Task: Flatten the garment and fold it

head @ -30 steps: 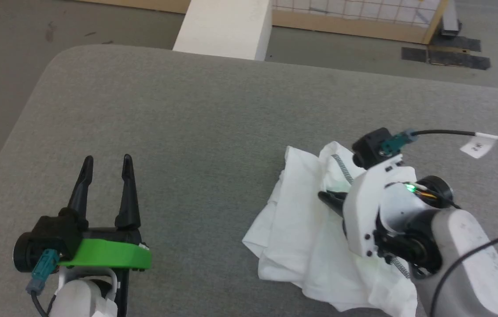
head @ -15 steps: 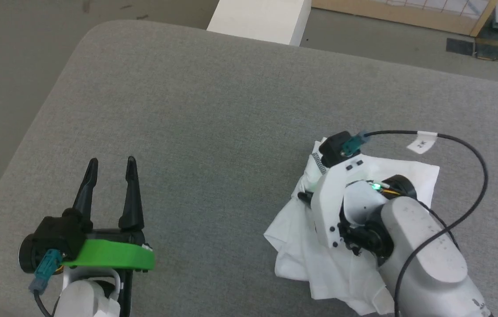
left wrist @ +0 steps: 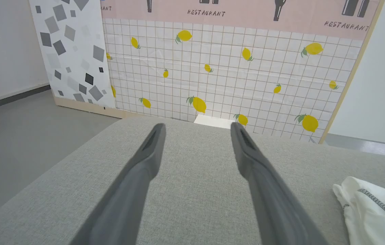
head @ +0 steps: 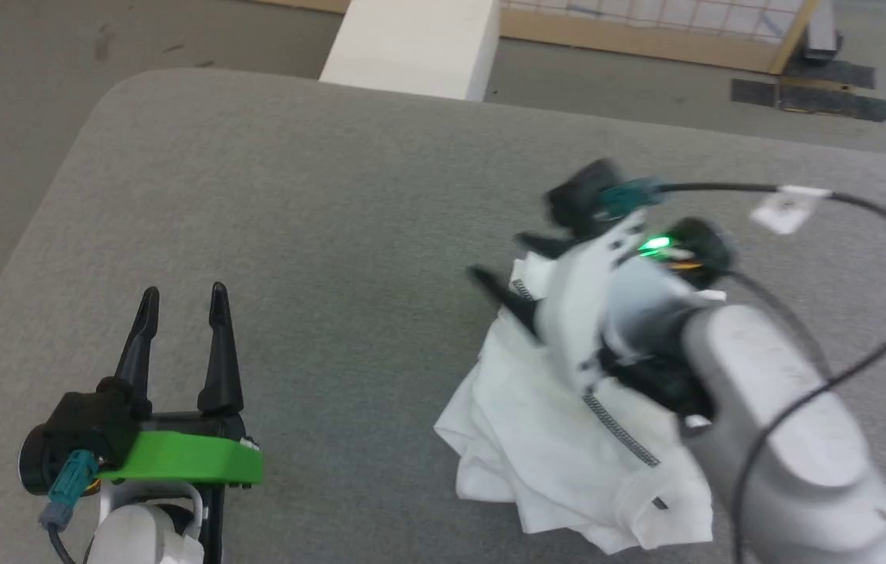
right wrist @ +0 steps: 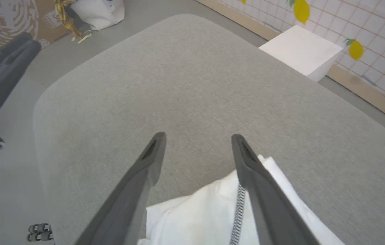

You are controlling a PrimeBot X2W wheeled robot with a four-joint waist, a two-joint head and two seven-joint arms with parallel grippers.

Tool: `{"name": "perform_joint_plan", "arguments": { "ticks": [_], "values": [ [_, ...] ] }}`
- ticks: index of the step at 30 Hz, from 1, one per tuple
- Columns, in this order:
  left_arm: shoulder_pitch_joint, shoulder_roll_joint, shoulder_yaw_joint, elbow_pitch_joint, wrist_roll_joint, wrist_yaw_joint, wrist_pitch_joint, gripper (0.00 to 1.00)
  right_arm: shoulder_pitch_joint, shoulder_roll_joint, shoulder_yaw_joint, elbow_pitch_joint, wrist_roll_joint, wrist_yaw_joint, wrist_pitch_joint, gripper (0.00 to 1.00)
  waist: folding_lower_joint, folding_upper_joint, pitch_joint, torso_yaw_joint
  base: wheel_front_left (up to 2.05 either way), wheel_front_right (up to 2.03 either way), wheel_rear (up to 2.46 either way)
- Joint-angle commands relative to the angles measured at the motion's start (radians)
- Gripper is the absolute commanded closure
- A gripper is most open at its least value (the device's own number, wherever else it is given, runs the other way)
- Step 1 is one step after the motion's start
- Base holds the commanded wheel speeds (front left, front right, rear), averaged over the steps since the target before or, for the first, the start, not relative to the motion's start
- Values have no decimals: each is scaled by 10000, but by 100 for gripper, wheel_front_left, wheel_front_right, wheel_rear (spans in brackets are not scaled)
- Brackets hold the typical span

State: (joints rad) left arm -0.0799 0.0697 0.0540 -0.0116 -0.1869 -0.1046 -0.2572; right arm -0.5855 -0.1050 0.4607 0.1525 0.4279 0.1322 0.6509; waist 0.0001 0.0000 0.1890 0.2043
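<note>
Grey cushioned surface [head: 294, 235], lemon-tiled wall [left wrist: 246, 68] behind, bears the garment [head: 537, 439].

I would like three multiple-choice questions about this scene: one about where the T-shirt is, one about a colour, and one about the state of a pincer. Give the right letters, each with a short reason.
1. Where is the garment?
A. between the fingers of the left pincer
B. on the grey surface, below the right pincer
C. hanging over the surface's edge

2. What colour is the band behind the left pincer's fingers?
A. red
B. green
C. yellow

3. How is the left pincer?
A. open, empty
B. shut on the garment
C. shut, empty

Answers:
1 B: the white cloth lies crumpled on the surface under the right pincer's fingers.
2 B: the band is bright green in the head view.
3 A: the left wrist view shows its fingers apart, with just grey surface between them.
</note>
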Motion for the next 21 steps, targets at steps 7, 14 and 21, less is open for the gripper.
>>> {"name": "perform_joint_plan", "arguments": {
  "ticks": [7, 14, 21],
  "values": [
    [158, -36, -50, -161, 180, -63, -45, 0, 2076, -908, -2180, -1491, -1377, -15, 1674, 0, -1, 0, -330, -915, 0, 0, 0],
    [31, -62, -110, -130, 166, -111, -45, 0, 3623, -490, -2953, -2109, -2017, -15, 2557, 0, -1, 0, -119, -991, 0, 0, 0],
    [-58, -84, -122, -94, 134, -150, -45, 0, 4082, -188, -3230, -1065, -2601, -15, 2553, 0, -1, 0, 83, -767, 0, 0, 0]
  ]
}}
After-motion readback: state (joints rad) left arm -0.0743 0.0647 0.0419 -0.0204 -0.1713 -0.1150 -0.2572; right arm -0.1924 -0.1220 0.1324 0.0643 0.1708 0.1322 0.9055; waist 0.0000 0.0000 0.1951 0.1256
